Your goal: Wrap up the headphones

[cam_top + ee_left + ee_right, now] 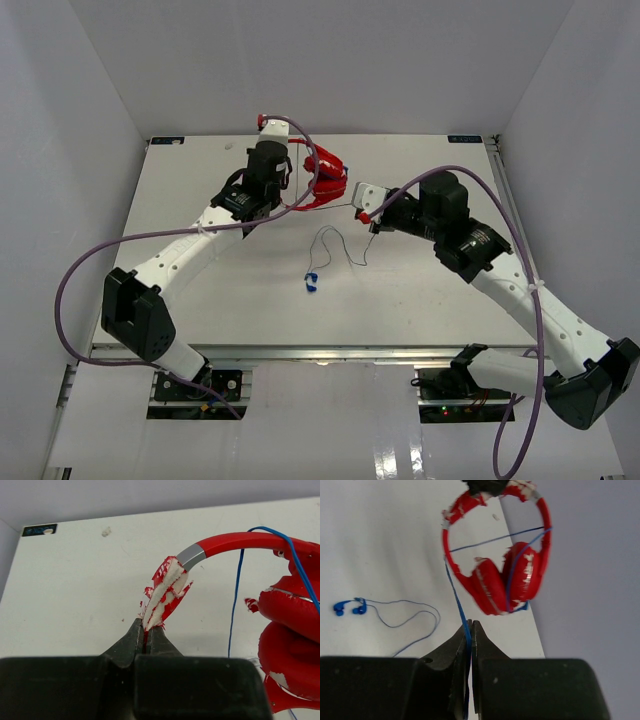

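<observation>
The red headphones [328,180] hang above the back of the table, earcups folded together. My left gripper [266,126] is shut on the worn, white-flaked headband padding [165,592], jaws [148,627] pinched on it. The earcups [290,625] are to the right in the left wrist view. My right gripper [365,208] is shut on the thin blue cord [454,585], which runs from its jaws [471,625] up to the headphones [500,580]. One turn of cord crosses the headband. The rest of the cord [335,240] lies looped on the table, ending at the blue earbuds [311,282].
The white table [230,290] is walled in by white panels at the back and both sides. Thick purple robot cables [75,270] arc beside both arms. A small label [40,530] sits at the table's back left corner.
</observation>
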Controlling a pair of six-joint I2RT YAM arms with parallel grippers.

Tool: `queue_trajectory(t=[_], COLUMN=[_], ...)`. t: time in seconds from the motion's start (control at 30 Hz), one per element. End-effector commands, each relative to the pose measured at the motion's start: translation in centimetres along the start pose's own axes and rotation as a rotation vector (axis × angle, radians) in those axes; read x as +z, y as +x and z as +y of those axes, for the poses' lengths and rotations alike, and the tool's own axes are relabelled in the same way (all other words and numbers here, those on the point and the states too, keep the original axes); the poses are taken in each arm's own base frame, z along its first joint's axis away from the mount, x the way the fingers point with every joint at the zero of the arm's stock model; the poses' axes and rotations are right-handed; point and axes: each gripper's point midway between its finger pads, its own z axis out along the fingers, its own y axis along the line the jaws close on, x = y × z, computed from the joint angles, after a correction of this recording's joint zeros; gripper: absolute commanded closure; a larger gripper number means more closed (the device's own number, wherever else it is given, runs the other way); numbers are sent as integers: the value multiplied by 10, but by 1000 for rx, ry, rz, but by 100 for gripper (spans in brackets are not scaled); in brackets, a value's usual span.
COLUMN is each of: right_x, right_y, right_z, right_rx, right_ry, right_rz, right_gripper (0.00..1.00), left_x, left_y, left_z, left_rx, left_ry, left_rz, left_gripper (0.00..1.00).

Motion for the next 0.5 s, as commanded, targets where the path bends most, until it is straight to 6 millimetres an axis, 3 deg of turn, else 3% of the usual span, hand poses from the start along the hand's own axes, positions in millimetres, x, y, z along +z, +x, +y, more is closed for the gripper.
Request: queue_trajectory(t=[0.0,0.27,0.47], right_x=[-8,11,22], right_y=[3,22,41], right_z=[-50,-62,-68], right_rx=[-129,-163,-79], right_ry=[194,261,229], right_rz=[98,116,96], right_gripper=[92,92,92], left_x=[-25,-55,-86], left_y=[-17,18,17], left_z=[-25,-58,-71], left_rx=[-61,13,26], left_ry=[225,504,671], left_rz=[-76,-44,-86], left_gripper=[100,100,100])
